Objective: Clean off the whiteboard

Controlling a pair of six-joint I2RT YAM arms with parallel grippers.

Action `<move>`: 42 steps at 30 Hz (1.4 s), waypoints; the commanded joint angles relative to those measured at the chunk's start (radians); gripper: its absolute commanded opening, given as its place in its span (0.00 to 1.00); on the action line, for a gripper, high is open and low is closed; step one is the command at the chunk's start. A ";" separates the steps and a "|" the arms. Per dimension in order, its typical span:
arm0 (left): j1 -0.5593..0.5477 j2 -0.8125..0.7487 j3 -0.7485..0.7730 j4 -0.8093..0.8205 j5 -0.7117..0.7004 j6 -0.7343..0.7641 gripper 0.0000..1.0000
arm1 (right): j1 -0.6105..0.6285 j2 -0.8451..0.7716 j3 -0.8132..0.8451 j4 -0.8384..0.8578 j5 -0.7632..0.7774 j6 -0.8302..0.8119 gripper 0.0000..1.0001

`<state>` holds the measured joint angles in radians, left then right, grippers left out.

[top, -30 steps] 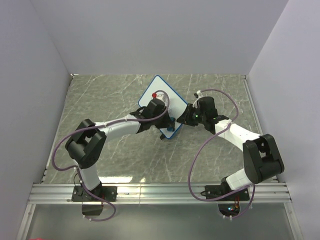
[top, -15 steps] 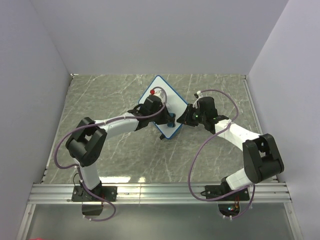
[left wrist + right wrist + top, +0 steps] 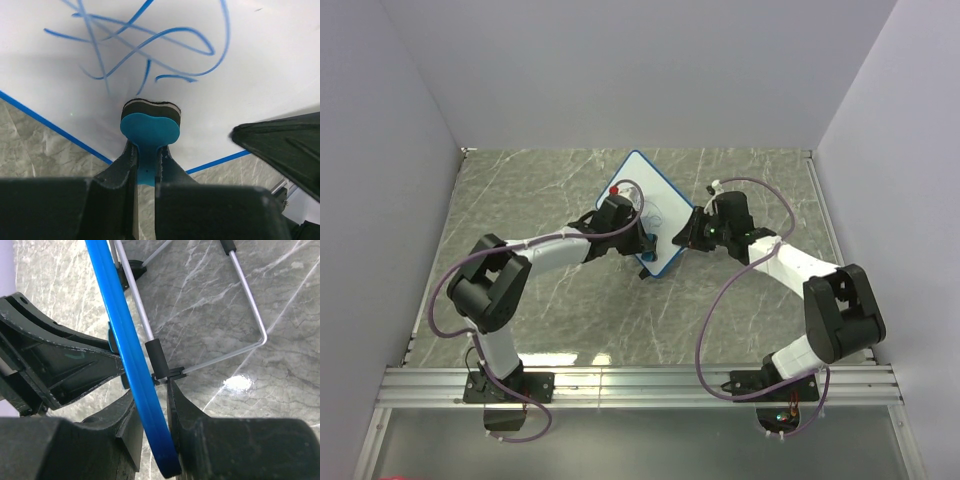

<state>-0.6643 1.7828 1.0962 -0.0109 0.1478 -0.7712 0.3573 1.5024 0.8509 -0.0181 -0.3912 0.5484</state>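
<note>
Currently listed: whiteboard [image 3: 665, 195], at twelve o'clock from our bases, its blue rim [image 3: 122, 325] clamped in our right gripper [image 3: 152, 402]. Eraser [image 3: 150, 125], pinched in our left gripper [image 3: 145, 157], pad against the board. Blue scribble [image 3: 150, 42], partly wiped, at twelve o'clock from the pad; we judge the stroke goes there.

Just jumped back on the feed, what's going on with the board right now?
The right gripper is clamped on the edge of the small white whiteboard with a blue rim. The left gripper pinches a blue eraser with a dark felt pad, pressed to the board face just below the blue marker scribbles, which are partly wiped.
</note>
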 commanded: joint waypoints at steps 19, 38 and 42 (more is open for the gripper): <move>0.098 0.101 0.119 -0.040 0.098 -0.013 0.00 | 0.048 0.073 -0.003 -0.181 -0.035 -0.080 0.00; 0.052 0.116 0.252 -0.069 0.130 -0.020 0.00 | 0.049 0.102 0.002 -0.186 -0.055 -0.105 0.00; 0.012 0.151 0.369 -0.115 0.127 0.004 0.00 | 0.049 0.108 0.005 -0.187 -0.061 -0.108 0.00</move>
<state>-0.5900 1.8950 1.3701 -0.1604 0.2386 -0.7792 0.3599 1.5497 0.8757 -0.0296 -0.4530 0.5343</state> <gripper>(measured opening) 0.111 0.251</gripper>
